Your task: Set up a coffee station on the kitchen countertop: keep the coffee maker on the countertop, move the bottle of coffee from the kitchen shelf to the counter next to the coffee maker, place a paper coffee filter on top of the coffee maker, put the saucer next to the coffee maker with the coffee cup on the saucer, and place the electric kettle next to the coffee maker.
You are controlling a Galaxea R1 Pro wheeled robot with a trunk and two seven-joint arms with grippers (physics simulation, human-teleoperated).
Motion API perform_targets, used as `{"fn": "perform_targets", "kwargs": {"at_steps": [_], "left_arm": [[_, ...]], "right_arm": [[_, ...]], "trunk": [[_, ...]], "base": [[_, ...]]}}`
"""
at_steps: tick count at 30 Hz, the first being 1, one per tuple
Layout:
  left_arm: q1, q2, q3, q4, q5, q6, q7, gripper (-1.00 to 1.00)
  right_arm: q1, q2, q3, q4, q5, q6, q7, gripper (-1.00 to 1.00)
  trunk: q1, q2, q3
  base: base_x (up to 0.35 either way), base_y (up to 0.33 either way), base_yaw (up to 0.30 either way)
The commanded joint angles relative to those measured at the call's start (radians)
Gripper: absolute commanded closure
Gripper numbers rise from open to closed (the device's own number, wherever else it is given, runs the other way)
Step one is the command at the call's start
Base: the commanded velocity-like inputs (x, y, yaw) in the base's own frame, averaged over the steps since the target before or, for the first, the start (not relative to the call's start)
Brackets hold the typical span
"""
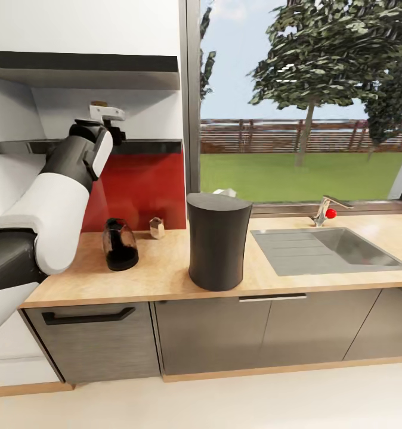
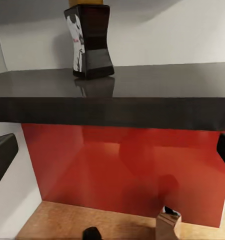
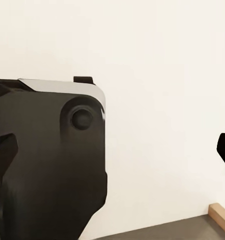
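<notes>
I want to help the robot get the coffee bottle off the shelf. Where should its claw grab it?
Probably around the narrow middle of the bottle of coffee, coming straight in from the front. It stands upright on the kitchen shelf and pinches in at the waist, so the fingers would sit there without sliding. The left claw is already raised to shelf height, open, with the bottle ahead of it and slightly above.

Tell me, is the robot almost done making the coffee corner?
Not yet. The coffee maker and electric kettle already stand on the countertop. The left gripper, open, is up at the kitchen shelf facing the bottle of coffee. Bottle, filter, saucer and cup remain.
</notes>
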Motion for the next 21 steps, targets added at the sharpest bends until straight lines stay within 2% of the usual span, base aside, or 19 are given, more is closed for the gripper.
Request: {"fn": "perform_targets", "kwargs": {"at_steps": [1,3,4,7,13,21], "left_arm": [[-0.001,-0.001,0.002,-0.007,-0.01,0.011,-0.002,-1.0],[-0.001,0.0,0.002,-0.018,-0.01,0.023,-0.003,-1.0],[0.0,0.001,0.002,-0.105,-0.01,0.081,-0.003,-1.0],[0.008,0.004,0.004,-0.152,-0.011,0.102,-0.004,-1.0],[0.013,0.014,0.03,-0.186,-0.01,0.113,-0.005,-1.0],[0.012,0.018,0.031,-0.189,-0.009,0.172,-0.007,-1.0]], "right_arm": [[-0.001,0.0,0.008,0.0,-0.011,-0.004,-0.002,-1.0],[-0.001,0.0,0.008,0.001,-0.011,-0.004,-0.002,-1.0],[-0.001,0.0,0.008,0.001,-0.011,-0.004,-0.002,-1.0],[0.0,0.0,0.008,0.002,-0.011,-0.004,-0.002,-1.0],[0.001,0.0,0.008,0.003,-0.011,-0.003,-0.002,-1.0],[0.001,0.0,0.008,0.003,-0.01,-0.002,-0.002,-1.0]], "trunk": [[0.001,-0.002,-0.002],[0.001,-0.002,-0.002],[0.001,-0.002,-0.002],[0.001,-0.002,-0.002],[0.001,-0.002,-0.002],[0.001,-0.002,-0.002]], "base": [[0.0,0.0,0.0],[0.0,0.0,0.0],[0.0,0.0,0.0],[0.0,0.0,0.0],[0.0,0.0,0.0],[0.0,0.0,0.0]]}}
